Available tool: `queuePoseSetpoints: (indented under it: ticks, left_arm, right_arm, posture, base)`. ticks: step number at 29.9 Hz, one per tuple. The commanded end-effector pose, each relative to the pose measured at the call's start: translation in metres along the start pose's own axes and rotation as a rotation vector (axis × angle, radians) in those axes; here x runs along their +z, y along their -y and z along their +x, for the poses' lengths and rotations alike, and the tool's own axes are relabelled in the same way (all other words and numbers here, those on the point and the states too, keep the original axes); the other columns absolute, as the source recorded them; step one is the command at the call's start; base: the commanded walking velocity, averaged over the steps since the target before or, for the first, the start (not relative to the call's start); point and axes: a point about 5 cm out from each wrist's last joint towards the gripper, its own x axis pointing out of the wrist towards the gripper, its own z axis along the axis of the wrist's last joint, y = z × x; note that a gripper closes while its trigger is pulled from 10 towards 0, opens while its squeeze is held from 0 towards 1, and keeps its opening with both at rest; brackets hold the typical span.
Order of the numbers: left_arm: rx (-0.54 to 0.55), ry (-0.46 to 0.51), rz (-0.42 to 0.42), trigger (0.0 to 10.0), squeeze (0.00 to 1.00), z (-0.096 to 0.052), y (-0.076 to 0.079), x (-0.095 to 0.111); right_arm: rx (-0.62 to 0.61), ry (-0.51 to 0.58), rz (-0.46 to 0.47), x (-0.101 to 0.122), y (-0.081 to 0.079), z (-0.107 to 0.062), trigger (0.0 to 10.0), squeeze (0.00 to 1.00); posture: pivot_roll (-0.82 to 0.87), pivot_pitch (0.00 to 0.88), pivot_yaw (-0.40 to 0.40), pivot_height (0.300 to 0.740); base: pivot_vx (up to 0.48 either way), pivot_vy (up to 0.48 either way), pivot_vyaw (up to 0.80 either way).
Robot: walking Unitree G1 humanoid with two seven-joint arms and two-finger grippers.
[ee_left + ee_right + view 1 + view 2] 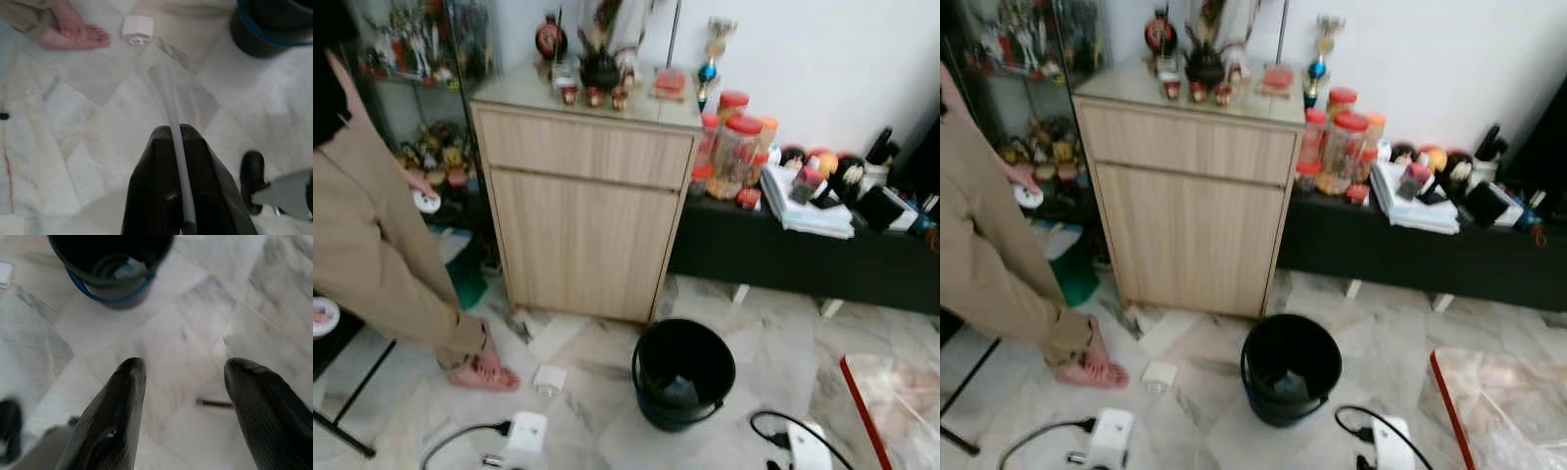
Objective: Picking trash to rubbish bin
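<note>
A black rubbish bin (683, 372) with a blue band stands on the marble floor in front of the wooden cabinet (582, 206), with something pale lying in its bottom. My left gripper (175, 128) is shut on a thin translucent strip (166, 93), like a straw or a piece of plastic, which sticks out past its fingertips above the floor. A small white piece of trash (549, 379) lies on the floor left of the bin, close to a person's bare foot (484, 372). My right gripper (186, 364) hangs open over floor with a thin dark stick on it, with the bin (110, 259) just ahead of it.
A person in beige trousers (372, 245) stands at the left. White parts of my two arms with black cables (527, 431) (808, 446) show above the floor. A low black bench (803, 259) with jars and books runs along the wall. A red-edged plastic sheet (891, 401) lies at the right.
</note>
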Motion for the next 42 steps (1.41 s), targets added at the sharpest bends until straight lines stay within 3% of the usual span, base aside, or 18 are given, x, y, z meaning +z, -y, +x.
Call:
queuePoseSetpoints:
  ticks: [1, 42]
  left_arm:
    - [0.021, -0.002, 0.008, 10.0, 0.00, 0.0002, -0.0084, -0.0003]
    - [0.021, 0.024, -0.005, 10.0, 0.00, 0.0007, -0.0080, 0.0041]
  right_arm:
    - [0.015, 0.039, -0.001, 0.0139, -0.0061, 0.0024, 10.0, 0.00]
    - [0.043, 0.058, -0.002, 0.0159, -0.0081, 0.0024, 10.0, 0.00]
  posture:
    - [0.18, 0.000, -0.150, 0.740]
    - [0.18, 0.000, -0.150, 0.740]
  base:
    - [0.300, 0.000, 0.00]
    - [0.332, 0.000, 0.00]
